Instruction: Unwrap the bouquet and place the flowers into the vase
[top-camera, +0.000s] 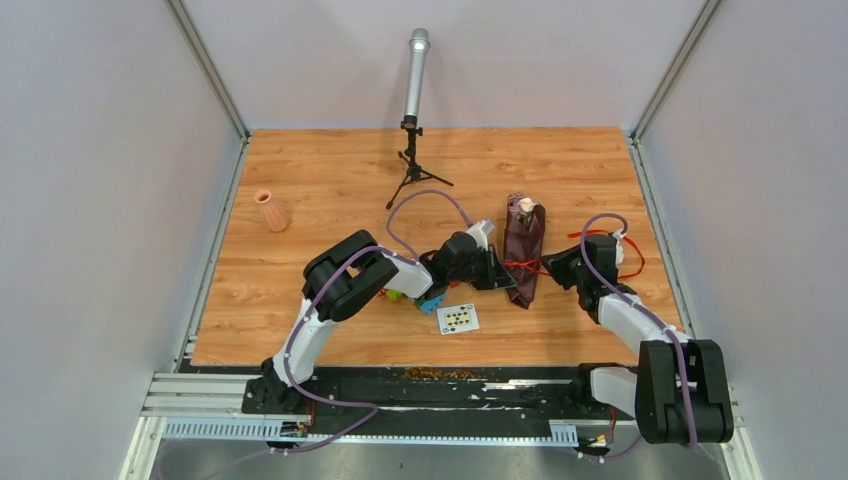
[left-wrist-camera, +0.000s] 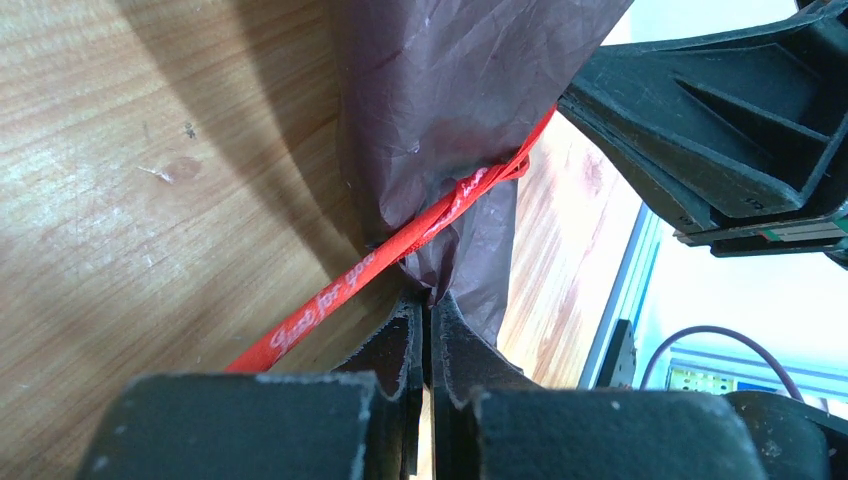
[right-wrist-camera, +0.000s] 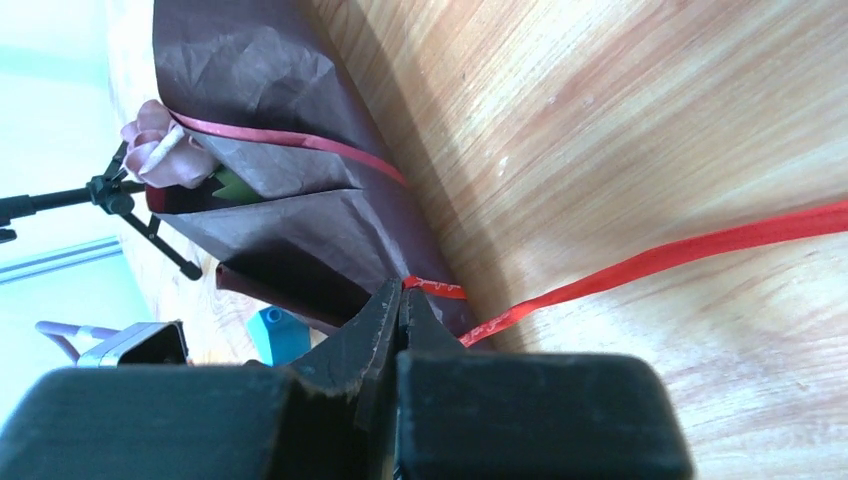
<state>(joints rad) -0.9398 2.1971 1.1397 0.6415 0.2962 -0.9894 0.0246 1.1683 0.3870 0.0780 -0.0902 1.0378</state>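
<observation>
Found lying right of centre on the worktop (top-camera: 330, 180): the bouquet (top-camera: 524, 245), wrapped in maroon paper, one of the flowers (right-wrist-camera: 160, 150) peeking from its far end. Gripped at the narrow part, just beside the red ribbon (left-wrist-camera: 400, 246), by the clenched left pincer (left-wrist-camera: 428, 300); pinched at that ribbon by the clenched right pincer (right-wrist-camera: 400, 295). Standing well apart, far left: the vase (top-camera: 270, 211).

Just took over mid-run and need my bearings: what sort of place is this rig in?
Probably a lab recording cell, not a home: plain walls box in the wood table, a microphone on a tripod stands at the back, and a dotted card lies toward the front.
</observation>
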